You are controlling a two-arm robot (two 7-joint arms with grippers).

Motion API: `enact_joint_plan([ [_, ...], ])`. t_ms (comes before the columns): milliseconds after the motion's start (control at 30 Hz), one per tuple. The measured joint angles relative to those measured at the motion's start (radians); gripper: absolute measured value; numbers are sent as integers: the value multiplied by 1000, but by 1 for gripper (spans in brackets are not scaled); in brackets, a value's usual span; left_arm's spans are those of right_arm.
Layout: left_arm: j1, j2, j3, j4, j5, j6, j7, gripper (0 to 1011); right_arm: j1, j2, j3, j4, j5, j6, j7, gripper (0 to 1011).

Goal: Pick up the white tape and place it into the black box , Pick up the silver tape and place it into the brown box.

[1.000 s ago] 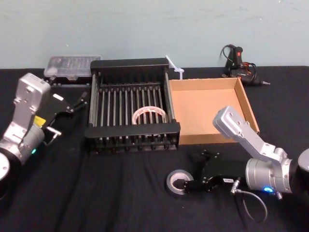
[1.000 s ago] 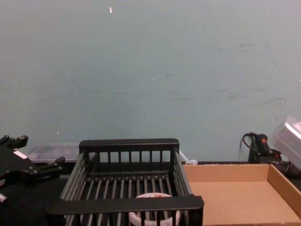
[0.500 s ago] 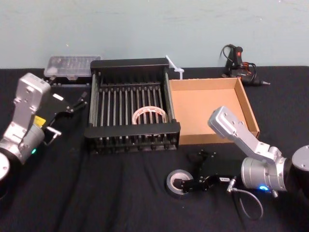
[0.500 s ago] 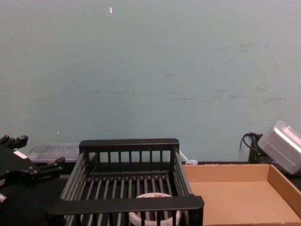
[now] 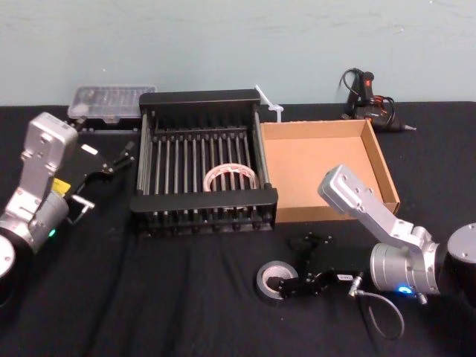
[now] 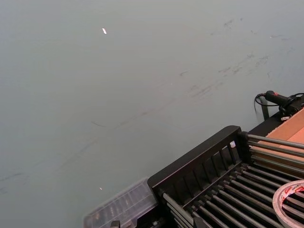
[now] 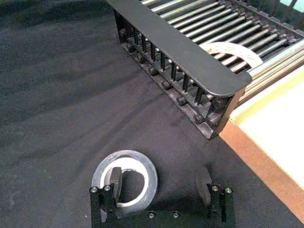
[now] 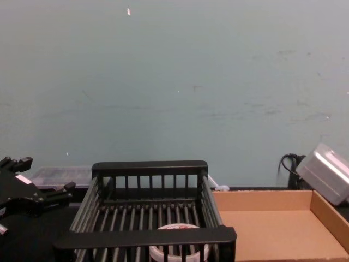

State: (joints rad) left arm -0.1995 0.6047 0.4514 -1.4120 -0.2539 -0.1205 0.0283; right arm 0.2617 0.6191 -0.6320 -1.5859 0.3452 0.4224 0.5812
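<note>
The white tape (image 5: pixel 231 177) lies flat on the bars inside the black box (image 5: pixel 204 201), and shows low behind the front rim in the chest view (image 8: pixel 177 227). The silver tape (image 5: pixel 277 280) lies flat on the black cloth in front of the boxes. My right gripper (image 5: pixel 296 262) is down at it and open. In the right wrist view (image 7: pixel 160 179), one finger (image 7: pixel 115 178) stands inside the silver tape (image 7: pixel 124 178) and the other is outside, beside it. The brown box (image 5: pixel 320 171) holds nothing. My left gripper (image 5: pixel 111 160) hangs open left of the black box.
A clear plastic case (image 5: pixel 110 100) sits at the back left. A glue gun with its cable (image 5: pixel 364 93) lies behind the brown box. A small white plastic piece (image 5: pixel 269 100) rests at the black box's back right corner. Black cloth covers the table.
My right arm has shifted slightly left and its gripper has settled lower over the silver tape. The left arm and the white tape have not moved.
</note>
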Motion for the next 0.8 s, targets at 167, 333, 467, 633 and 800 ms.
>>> enact_joint_plan([
  [167,0,0,0,0,0,0,0,1001,0,0,0,0,0,0,0,1002],
  [333,0,0,0,0,0,0,0,1001,0,1,0,0,0,0,0,1002],
  [467,0,0,0,0,0,0,0,1001,-1,1,0,0,1,0,0,948],
  [633,0,0,0,0,0,0,0,1001,-1,1,1,-1,1,0,0,842],
  [800,0,0,0,0,0,0,0,1001,-1,1,1,-1,2,0,0,678],
])
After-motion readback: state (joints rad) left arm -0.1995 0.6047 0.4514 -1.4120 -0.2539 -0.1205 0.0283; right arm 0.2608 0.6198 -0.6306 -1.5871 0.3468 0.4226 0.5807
